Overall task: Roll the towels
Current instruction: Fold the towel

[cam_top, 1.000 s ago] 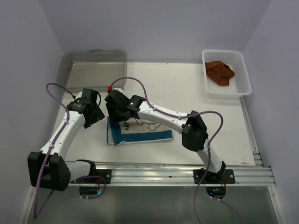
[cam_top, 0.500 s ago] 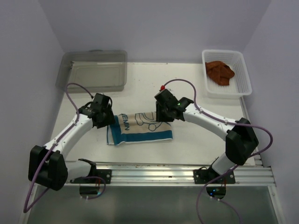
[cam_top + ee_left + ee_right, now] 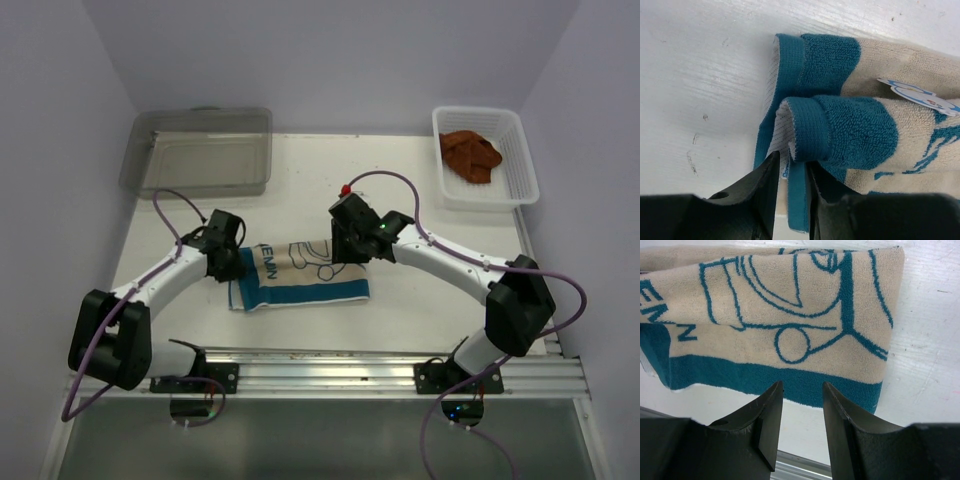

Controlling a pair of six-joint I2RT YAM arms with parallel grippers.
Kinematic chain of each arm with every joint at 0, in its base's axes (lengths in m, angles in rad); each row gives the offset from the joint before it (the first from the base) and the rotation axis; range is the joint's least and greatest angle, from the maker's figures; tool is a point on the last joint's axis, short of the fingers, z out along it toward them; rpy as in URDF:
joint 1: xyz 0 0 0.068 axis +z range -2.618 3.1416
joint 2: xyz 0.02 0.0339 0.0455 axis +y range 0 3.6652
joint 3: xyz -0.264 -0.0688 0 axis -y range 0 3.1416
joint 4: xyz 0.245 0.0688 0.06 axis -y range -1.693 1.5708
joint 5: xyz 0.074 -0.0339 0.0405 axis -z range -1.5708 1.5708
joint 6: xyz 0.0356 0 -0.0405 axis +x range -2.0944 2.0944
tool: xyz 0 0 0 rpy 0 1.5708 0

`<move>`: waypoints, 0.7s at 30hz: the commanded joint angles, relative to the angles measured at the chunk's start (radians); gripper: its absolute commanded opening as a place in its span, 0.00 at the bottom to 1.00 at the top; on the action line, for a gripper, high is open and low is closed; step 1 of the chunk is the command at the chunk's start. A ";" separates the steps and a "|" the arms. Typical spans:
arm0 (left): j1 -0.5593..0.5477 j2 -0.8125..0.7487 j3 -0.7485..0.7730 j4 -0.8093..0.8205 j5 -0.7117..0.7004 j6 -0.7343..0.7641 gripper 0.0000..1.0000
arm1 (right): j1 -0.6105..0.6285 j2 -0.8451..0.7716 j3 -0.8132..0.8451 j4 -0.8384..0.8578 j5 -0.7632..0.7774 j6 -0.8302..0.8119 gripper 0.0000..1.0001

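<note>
One folded, blue-edged cream towel (image 3: pixel 305 272) lies left-to-right; left gripper (image 3: pixel 792 165) pinches its left hem, right gripper (image 3: pixel 802 390) hangs parted above its right end.

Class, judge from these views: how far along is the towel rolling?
Done: nothing is rolled yet; the cream towel lies folded flat on the table. In hand: the jaws of the left gripper straddle its blue end hem, grip unclear, while the right gripper hangs open over the other end. Left: roll this towel, then the rust-brown towel, crumpled in the white basket.
</note>
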 commanded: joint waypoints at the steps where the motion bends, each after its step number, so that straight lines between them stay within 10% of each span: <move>1: 0.002 -0.013 0.011 0.044 -0.005 -0.014 0.30 | -0.002 -0.021 0.028 0.008 0.017 0.003 0.41; 8: 0.002 0.003 0.049 0.020 -0.028 -0.002 0.00 | -0.002 -0.026 0.018 0.020 0.009 0.008 0.41; 21: 0.053 0.030 0.114 -0.020 -0.042 0.023 0.00 | -0.002 -0.021 0.012 0.014 0.015 -0.006 0.41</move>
